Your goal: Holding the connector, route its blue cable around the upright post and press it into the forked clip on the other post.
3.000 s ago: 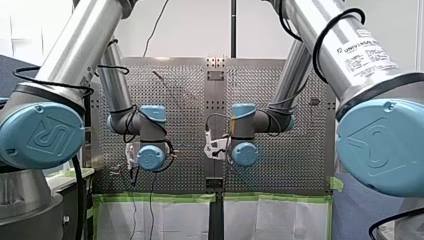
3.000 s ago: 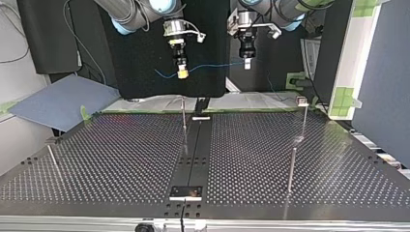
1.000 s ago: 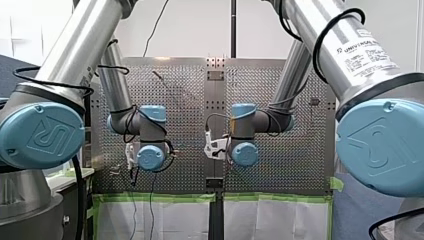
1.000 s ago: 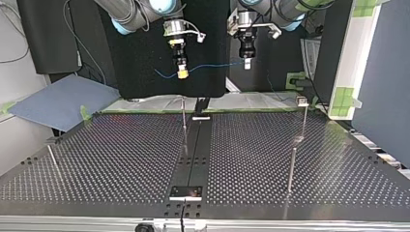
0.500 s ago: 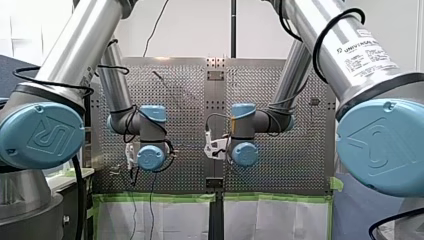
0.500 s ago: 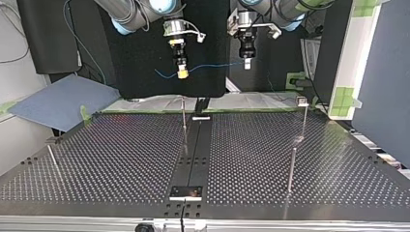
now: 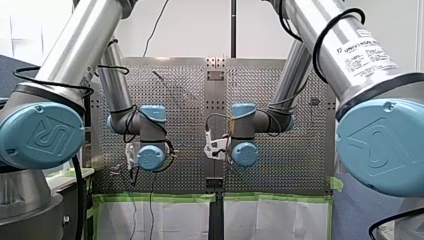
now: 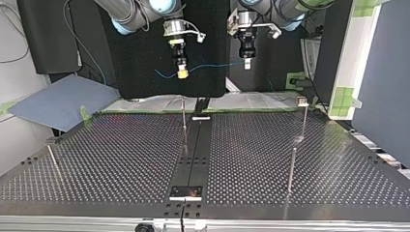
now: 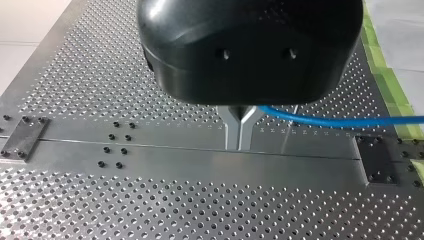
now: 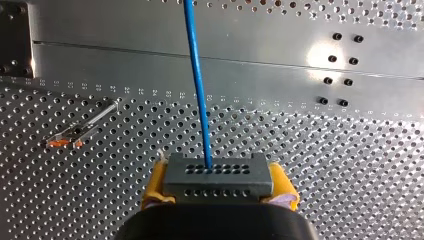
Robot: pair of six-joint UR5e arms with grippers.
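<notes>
**Cable held aloft at two points**

Front: left arm (image 7: 65, 75) and right arm (image 7: 350, 55) reach over the table (image 7: 300, 165); their wrists hide the hold.
Top: right gripper (image 8: 182, 73) and left gripper (image 8: 247, 64) hang above the table, cable (image 8: 212, 65) strung btwn them, well apart from post (image 8: 184, 121) and clip (image 8: 301, 101).
L wrist: fingers (image 9: 232, 132) pinched on the cable.
R wrist: yellow pads (image 10: 155, 182) clamp the connector (image 10: 218, 175).
Est.: cable thin, light, limp; connector rigid, the surer hold.

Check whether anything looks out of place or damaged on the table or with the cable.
Nothing stands out. The connector sits square between my right gripper's yellow pads. The cable runs unkinked to my left gripper, which is shut on it. The posts stand on the table, clear of the cable.
</notes>
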